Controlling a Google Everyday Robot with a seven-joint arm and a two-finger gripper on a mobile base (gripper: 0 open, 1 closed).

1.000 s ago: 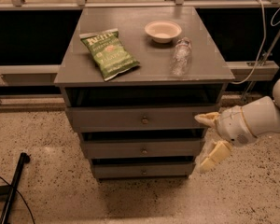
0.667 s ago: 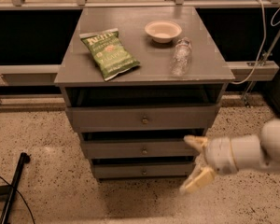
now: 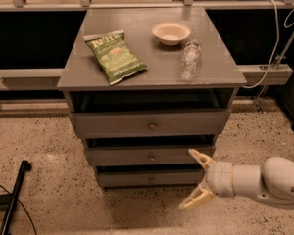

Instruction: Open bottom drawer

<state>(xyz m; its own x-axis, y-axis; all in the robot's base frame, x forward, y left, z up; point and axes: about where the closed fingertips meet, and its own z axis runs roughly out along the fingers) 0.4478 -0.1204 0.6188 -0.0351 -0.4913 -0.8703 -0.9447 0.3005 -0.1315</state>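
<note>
The grey cabinet [image 3: 152,67] has three drawers. The bottom drawer [image 3: 137,178] is the lowermost one, with a flat grey front and a small brass knob [image 3: 151,179] at its centre. It sits slightly out, with a dark gap above it. My gripper [image 3: 195,179] is open, its cream fingers [image 3: 200,157] spread wide, low in front of the cabinet's right side. It is to the right of the knob and touches nothing. My white arm [image 3: 257,180] reaches in from the right.
On the cabinet top lie a green chip bag [image 3: 115,56], a small bowl [image 3: 171,33] and a clear plastic bottle [image 3: 190,58]. A black rod [image 3: 13,196] lies on the speckled floor at the left. A cable [image 3: 277,53] hangs at the right.
My gripper has moved down and to the left, from beside the upper drawers to the level of the bottom drawer. The drawers have not moved.
</note>
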